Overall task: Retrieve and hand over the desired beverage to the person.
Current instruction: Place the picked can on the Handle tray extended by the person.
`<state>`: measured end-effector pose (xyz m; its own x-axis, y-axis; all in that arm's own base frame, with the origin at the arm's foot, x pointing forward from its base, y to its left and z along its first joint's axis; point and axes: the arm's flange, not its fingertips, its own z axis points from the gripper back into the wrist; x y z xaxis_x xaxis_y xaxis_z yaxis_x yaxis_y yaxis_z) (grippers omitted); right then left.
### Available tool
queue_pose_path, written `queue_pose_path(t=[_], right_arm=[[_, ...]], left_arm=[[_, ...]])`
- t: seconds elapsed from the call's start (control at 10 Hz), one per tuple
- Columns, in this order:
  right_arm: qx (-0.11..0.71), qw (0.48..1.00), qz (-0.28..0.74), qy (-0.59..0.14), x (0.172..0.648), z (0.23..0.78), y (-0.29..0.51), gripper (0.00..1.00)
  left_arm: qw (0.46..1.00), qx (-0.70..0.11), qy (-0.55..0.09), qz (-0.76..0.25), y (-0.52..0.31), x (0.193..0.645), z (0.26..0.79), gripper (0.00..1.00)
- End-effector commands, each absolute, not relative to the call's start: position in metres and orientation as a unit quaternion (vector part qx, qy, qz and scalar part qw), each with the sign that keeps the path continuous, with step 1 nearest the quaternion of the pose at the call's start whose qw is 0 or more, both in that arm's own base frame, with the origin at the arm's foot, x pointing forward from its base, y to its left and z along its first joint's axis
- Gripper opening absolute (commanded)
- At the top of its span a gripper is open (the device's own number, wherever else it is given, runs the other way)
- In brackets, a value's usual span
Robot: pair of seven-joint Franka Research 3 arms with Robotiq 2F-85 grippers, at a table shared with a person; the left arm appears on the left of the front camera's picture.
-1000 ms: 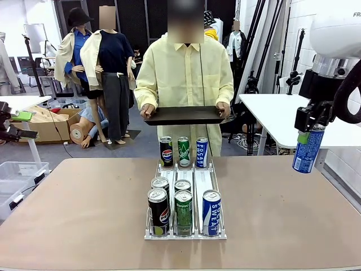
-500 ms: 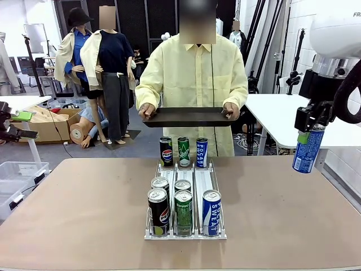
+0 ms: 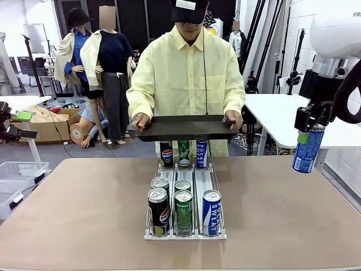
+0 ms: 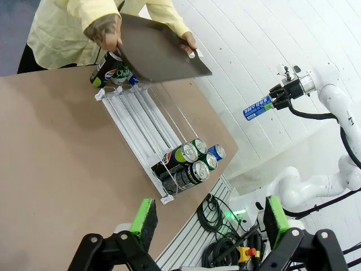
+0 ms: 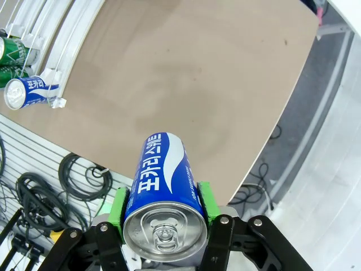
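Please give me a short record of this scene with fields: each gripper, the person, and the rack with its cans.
right gripper: shut on blue can, held in the air at the table's right side
left gripper: open, holding nothing, above the table
person: at the far side, both hands holding a black tray
rack: five near cans, three far cans

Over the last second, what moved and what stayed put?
The person leaned in and lowered the black tray, which now hides the tops of the three far cans. The right fingers stayed shut on the blue can, aloft at the right; the five near cans and the rack did not move.
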<state>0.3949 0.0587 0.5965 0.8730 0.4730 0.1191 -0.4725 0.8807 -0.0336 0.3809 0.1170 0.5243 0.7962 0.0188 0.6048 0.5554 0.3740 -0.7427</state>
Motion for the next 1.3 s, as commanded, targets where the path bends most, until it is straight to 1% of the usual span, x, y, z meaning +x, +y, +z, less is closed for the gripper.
queue_pose_path(t=[0.0, 1.2], right_arm=[[-0.001, 0.968, 0.245, -0.062, 0.3936, 0.5980, 0.0597, 0.00], [-0.001, 0.968, 0.245, -0.062, 0.3936, 0.5980, 0.0597, 0.00]], left_arm=[[0.776, -0.541, -0.276, -0.170, 0.1176, 0.3811, 0.5261, 1.00], [0.776, -0.541, -0.276, -0.170, 0.1176, 0.3811, 0.5261, 1.00]])
